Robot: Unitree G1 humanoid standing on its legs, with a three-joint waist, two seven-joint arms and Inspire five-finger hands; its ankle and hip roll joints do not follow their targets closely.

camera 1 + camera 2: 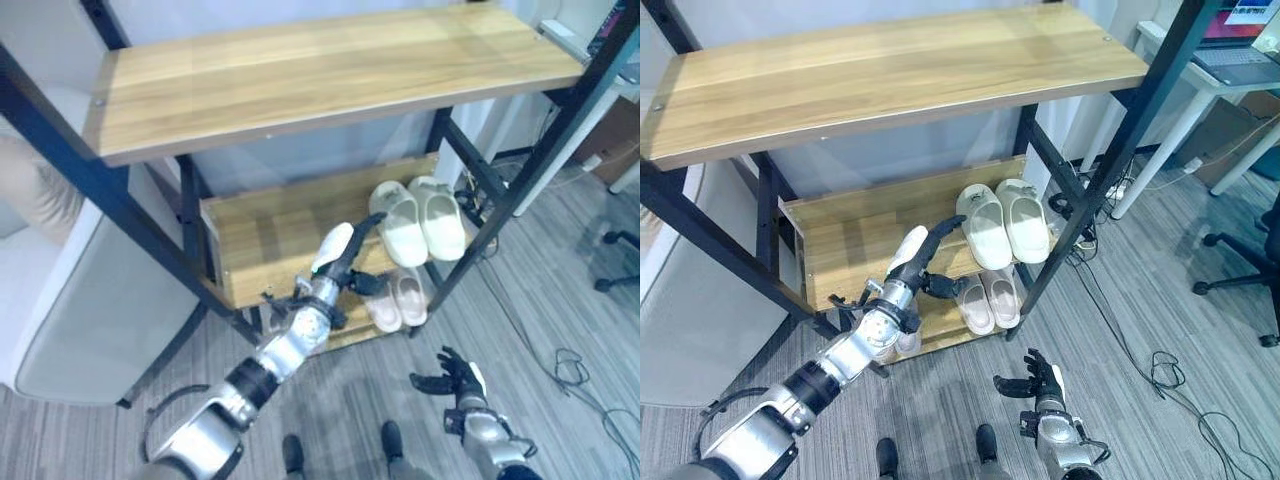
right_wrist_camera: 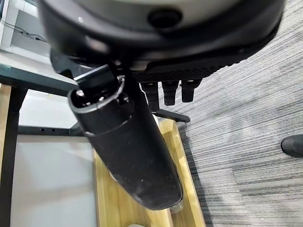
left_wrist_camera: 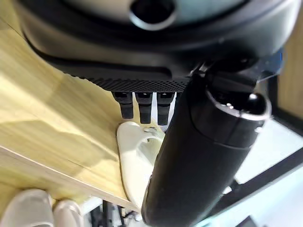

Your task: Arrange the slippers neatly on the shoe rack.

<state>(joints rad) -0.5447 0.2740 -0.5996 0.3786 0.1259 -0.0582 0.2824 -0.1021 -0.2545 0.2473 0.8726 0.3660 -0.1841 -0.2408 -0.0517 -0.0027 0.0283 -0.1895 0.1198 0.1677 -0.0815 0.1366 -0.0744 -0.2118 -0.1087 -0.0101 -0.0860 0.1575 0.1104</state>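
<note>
Slippers (image 1: 418, 220) lie side by side on the shoe rack's (image 1: 270, 235) middle shelf, a smaller pair (image 1: 398, 297) on the shelf below. Left hand (image 1: 345, 262) reaches toward them, fingers straight, holding nothing. Right hand (image 1: 455, 382) hangs relaxed above the floor (image 1: 540, 330).

Office: grey carpet (image 1: 1200, 180), office chair (image 1: 1245, 265), laptop desk (image 1: 1210, 75).

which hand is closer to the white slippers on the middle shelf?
Left. The left hand reaches onto that shelf, its open fingers just beside the white slippers. The right hand hangs low over the floor in front of the rack, open.
</note>
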